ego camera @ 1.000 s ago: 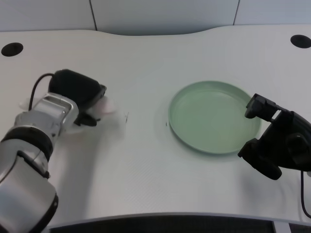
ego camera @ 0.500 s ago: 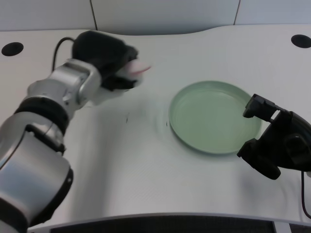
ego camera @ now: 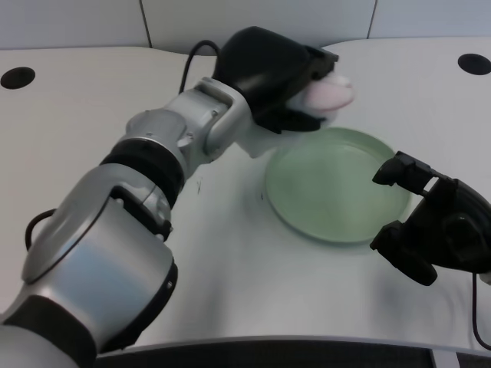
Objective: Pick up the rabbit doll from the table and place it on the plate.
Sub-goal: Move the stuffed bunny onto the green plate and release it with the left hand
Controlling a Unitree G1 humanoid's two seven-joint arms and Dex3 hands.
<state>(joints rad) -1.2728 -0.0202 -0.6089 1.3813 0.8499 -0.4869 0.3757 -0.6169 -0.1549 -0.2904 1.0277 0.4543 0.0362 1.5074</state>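
Fingers [ego camera: 295, 115] of the left hand [ego camera: 268, 77] are wrapping around the rabbit doll [ego camera: 328, 95], holding it closed in the grasp; only the doll's pale pink-and-white end is showing past the black palm, so how firmly it is seated cannot be told. The doll is being carried above the table [ego camera: 230, 261], at the far rim of the green plate [ego camera: 337, 188], and is not touching it. The plate itself is lying bare, its rim raised all round.

Judgement on the step in hand: transport is nearly complete and placement is pending. Doing it well calls for bringing the hand further over the middle of the plate, not the rim, then lowering until the doll is close above the floor of the plate before the fingers spread. Releasing at the present position risks the soft doll landing on the rim and rolling off onto the table. The right hand [ego camera: 433, 230] is waiting just beside the plate's near right edge; the descent should be keeping apart from it.
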